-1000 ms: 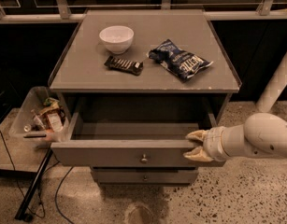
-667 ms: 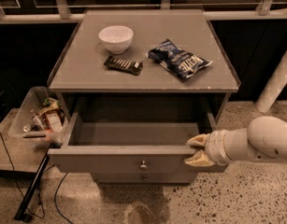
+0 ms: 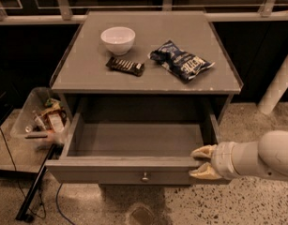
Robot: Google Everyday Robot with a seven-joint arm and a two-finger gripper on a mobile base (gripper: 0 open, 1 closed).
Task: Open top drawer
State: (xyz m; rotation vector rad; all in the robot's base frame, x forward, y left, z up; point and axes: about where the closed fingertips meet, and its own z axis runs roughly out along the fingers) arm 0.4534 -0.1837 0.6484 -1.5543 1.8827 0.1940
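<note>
With the gripper (image 3: 196, 162) at the near right, its fingers pinched across the right end of the top drawer (image 3: 110, 175), which stood well out from the table (image 3: 87, 76), I judged the pull nearly finished, needing only a clean release.

Grey tabletop (image 3: 209, 36): white bowl (image 3: 117, 40) rear left, dark snack bar (image 3: 125, 66) just in front, blue chip bag (image 3: 181, 61) centre-right. Gripper (image 3: 202, 162) at top drawer (image 3: 134, 139) front, right end.
</note>
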